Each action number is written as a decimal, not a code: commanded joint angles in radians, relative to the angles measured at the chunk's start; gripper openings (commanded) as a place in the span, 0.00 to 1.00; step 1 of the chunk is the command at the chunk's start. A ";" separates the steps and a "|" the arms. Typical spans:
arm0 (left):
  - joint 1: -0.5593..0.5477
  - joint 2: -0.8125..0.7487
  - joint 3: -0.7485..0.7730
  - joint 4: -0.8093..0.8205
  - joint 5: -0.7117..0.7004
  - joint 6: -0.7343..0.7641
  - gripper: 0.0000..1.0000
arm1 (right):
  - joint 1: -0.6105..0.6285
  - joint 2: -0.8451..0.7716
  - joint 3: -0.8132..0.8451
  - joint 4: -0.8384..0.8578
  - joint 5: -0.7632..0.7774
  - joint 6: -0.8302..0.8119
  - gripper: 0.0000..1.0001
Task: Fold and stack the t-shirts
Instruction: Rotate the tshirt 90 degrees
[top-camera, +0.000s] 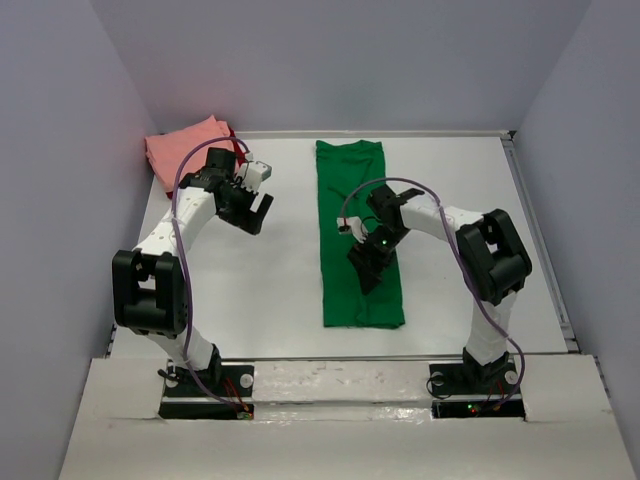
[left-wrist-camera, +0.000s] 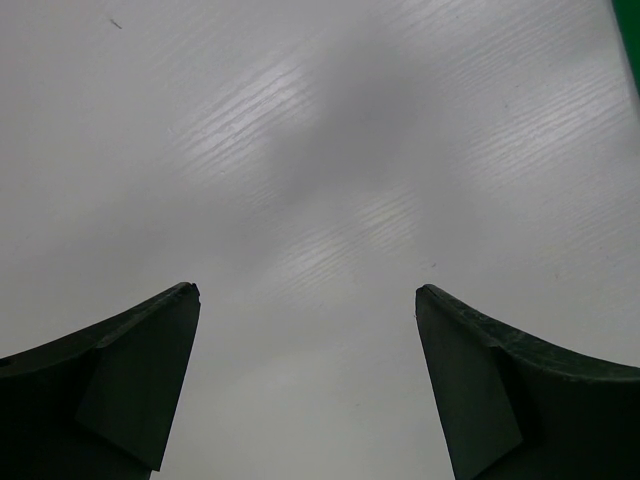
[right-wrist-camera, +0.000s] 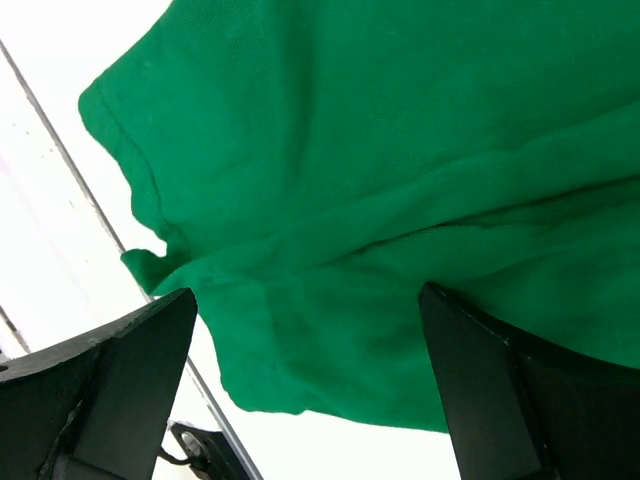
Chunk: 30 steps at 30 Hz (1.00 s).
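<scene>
Black fingers (left-wrist-camera: 120, 380) fill the bottom corners of both wrist views, spread wide with nothing between them. The left gripper (left-wrist-camera: 307, 290) hangs open over the bare white table (left-wrist-camera: 300, 130). The right gripper (right-wrist-camera: 307, 292), equally open, hangs over the green t-shirt (right-wrist-camera: 400, 150) without gripping it.

From above, the left arm rises from its base at 7 o'clock, bends at the elbow and reaches toward 1 o'clock, its wrist turned so the fingers point toward 3 o'clock. The right arm rises from 5 o'clock, folds back at the elbow and stretches toward 9 o'clock, its gripper angled down over the middle of the green cloth.

The green t-shirt lies just right of the table's centre as a narrow strip, its long axis running from 12 to 6 o'clock. The right arm covers part of its middle, and I cannot tell which end is the collar. The pink t-shirt (top-camera: 185, 150) sits folded at 10 o'clock, its near corner cut off by the left arm. A dark red edge (top-camera: 234, 138) shows at its 3 o'clock side, too small and too hidden to make out.
</scene>
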 joint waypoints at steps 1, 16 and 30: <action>0.006 -0.052 0.027 -0.021 0.024 0.012 0.99 | -0.026 0.012 0.014 0.019 0.167 -0.022 1.00; 0.005 -0.056 0.032 -0.024 0.040 0.009 0.99 | -0.045 0.148 0.212 -0.012 0.103 -0.021 1.00; 0.005 -0.044 0.040 -0.030 0.058 0.001 0.99 | -0.045 0.264 0.355 -0.073 0.042 -0.022 1.00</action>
